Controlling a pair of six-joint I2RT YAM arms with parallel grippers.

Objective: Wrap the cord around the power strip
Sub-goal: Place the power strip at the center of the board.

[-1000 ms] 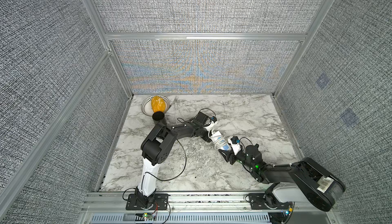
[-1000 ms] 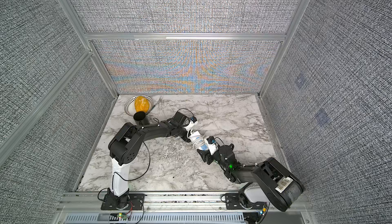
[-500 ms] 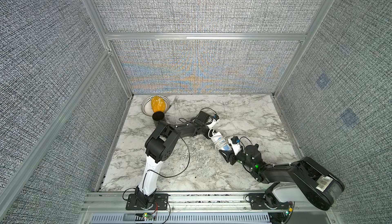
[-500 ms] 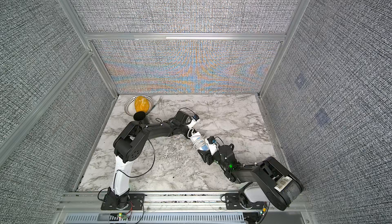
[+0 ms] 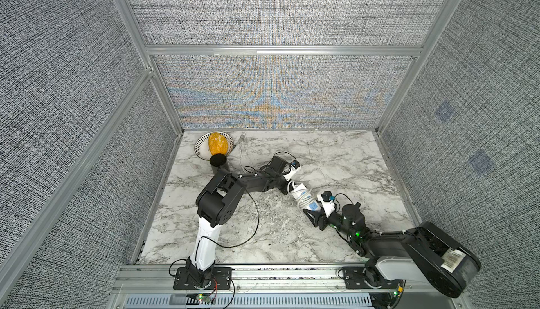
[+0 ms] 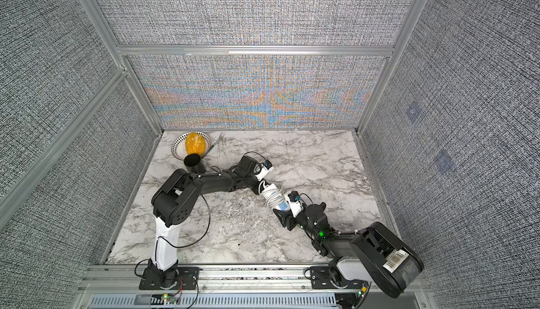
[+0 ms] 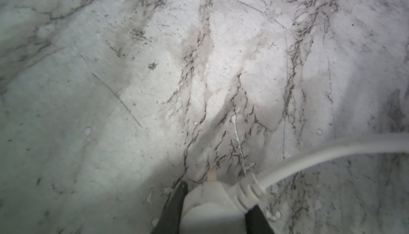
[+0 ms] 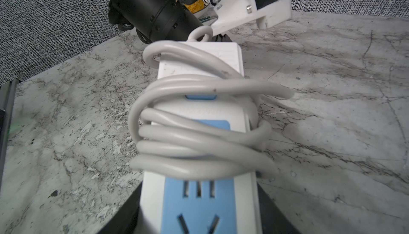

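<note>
Power strip (image 5: pixel 304 198), near table centre toward 3 o'clock, was clamped at its 5 o'clock end by the right gripper (image 8: pixel 199 213). Around it the cord (image 8: pixel 199 137) was wound loosely. Its plug (image 7: pixel 210 202) was pinched by the left gripper (image 7: pixel 218 197). The cord was judged stiff and springy, and the plug body the surest hold.

Top views: bright, even overhead light, soft arm shadows on worktop (image 5: pixel 350 158), moiré colour banding on back wall (image 5: pixel 271 103). Left wrist: soft focus, dim greenish one side, cord (image 7: pixel 309 154) blurred. Right wrist: fisheye curve at edges, power strip (image 8: pixel 197 210) near end blurred.
</note>
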